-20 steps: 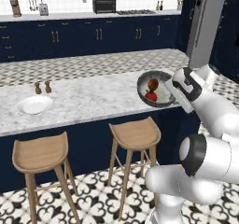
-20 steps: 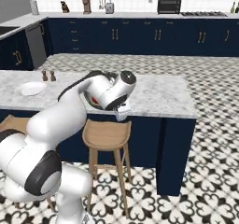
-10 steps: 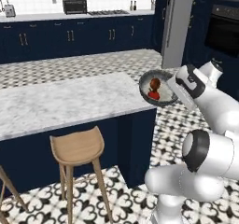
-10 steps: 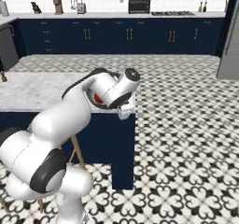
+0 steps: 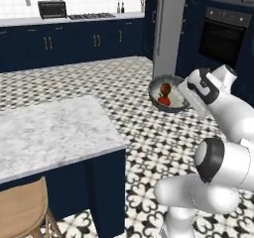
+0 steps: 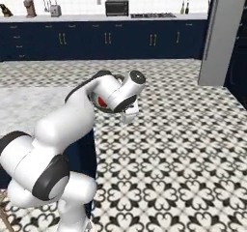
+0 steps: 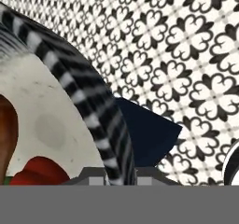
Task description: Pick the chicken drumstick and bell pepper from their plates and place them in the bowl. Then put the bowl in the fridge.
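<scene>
Bowl: the bowl [image 5: 170, 94], dark grey outside with a pale speckled inside, is held up in the air over the patterned floor, clear of the marble surface [image 5: 49, 128] and between it and the fridge [image 5: 168, 29].
Contents: the bell pepper [image 5: 163, 101], red, lies low in the bowl; the chicken drumstick [image 5: 165, 89], brown, rests just above it and touching it. In the hand view the pepper [image 7: 39, 171] shows red at the bottom of the pale inside and the drumstick [image 7: 7, 129] brown at the left edge.
Hand: the hand [image 5: 184, 94] is pressed together on the bowl's rim, on the side nearer the robot; the rim [image 7: 88, 106] runs straight down between the fingertips in the hand view.
Done, as judged: both foods are off their plates and in the bowl; the bowl is lifted off the surface and carried toward the fridge.
Left, as judged: reach the fridge, get a door open, set the bowl inside.
Fridge: tall grey steel, doors shut as far as can be seen, beyond the bowl and well apart from it; it also stands at the right of the right base view [image 6: 223, 33].
Writing: no brand, label or lettering can be read on the bowl, the fridge or the cabinets.
</scene>
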